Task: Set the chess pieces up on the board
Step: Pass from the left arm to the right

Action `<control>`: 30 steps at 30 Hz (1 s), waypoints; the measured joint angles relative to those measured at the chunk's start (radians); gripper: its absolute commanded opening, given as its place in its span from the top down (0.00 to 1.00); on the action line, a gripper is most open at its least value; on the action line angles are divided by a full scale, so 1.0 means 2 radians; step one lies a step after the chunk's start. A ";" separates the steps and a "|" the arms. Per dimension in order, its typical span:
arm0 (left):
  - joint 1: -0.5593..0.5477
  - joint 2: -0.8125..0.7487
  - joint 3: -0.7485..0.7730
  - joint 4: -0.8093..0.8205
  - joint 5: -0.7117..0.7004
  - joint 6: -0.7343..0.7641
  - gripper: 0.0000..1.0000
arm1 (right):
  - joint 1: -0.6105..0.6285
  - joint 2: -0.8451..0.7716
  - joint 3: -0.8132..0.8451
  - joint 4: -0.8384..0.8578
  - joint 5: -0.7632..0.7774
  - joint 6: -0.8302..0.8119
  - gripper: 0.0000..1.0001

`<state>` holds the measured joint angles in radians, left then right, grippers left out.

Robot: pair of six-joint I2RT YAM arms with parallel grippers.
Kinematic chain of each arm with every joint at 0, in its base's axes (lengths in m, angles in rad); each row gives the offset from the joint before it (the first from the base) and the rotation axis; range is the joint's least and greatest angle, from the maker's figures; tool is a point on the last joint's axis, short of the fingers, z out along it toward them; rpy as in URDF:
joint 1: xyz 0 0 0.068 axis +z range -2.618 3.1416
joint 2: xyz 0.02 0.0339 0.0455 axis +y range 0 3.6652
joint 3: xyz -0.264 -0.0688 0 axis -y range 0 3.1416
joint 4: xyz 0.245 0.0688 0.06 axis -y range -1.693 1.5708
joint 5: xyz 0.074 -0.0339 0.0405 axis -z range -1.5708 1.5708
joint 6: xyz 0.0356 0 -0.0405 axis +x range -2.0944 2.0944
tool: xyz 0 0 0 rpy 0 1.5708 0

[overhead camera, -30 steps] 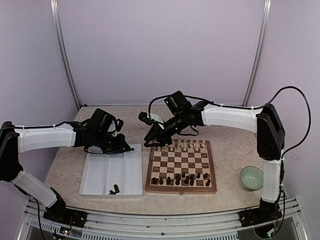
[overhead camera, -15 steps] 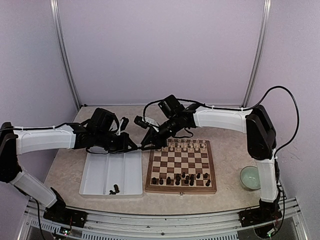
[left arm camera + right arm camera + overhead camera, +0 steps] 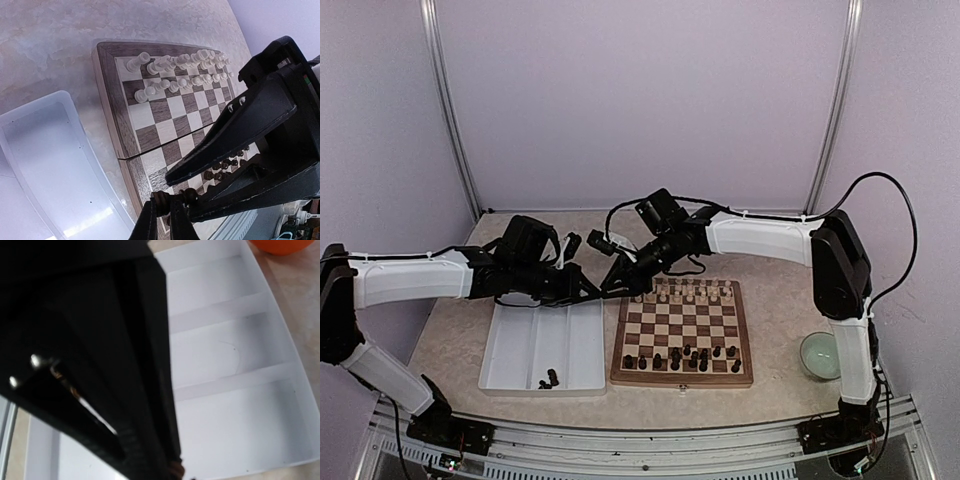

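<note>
Above the gap between the white tray [image 3: 520, 340] and the board [image 3: 682, 381], my left gripper [image 3: 590, 291] is shut on the base of a dark chess piece [image 3: 172, 197] held sideways. My right gripper [image 3: 612, 288] meets it tip to tip. In the left wrist view the right gripper's fingers [image 3: 235, 135] stand on either side of the piece's head, with a narrow gap still showing. More dark chess pieces [image 3: 680, 356] stand along the board's near rows. A dark shape blocks most of the right wrist view, where only a brown bit of the piece [image 3: 175, 471] shows.
Cream-white figures [image 3: 685, 293] fill the board's far rows. A few dark pieces [image 3: 550, 379] lie at the near end of the tray's middle compartment. A pale green bowl [image 3: 822, 355] sits right of the board. The tray's dividers [image 3: 235, 382] show below the right wrist.
The right arm moved slightly left to meet the left gripper over the tray's right edge, and its fingers have narrowed around the piece's head. The left gripper edged right with the piece.
</note>
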<state>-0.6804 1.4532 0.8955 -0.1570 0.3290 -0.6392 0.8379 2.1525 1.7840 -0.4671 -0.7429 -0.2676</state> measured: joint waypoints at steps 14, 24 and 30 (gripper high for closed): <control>0.001 0.002 -0.004 0.008 0.002 -0.008 0.92 | 0.004 0.000 -0.010 0.003 0.009 0.003 0.83; 0.003 0.006 -0.007 0.011 0.003 -0.015 0.79 | 0.006 0.000 -0.014 0.004 0.022 0.002 0.94; 0.004 0.007 0.000 -0.005 0.000 0.006 0.73 | 0.006 -0.005 -0.010 -0.025 0.047 -0.036 0.96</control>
<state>-0.6724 1.4670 0.8951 -0.1669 0.3283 -0.6270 0.8501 2.1422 1.7641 -0.5171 -0.6495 -0.3389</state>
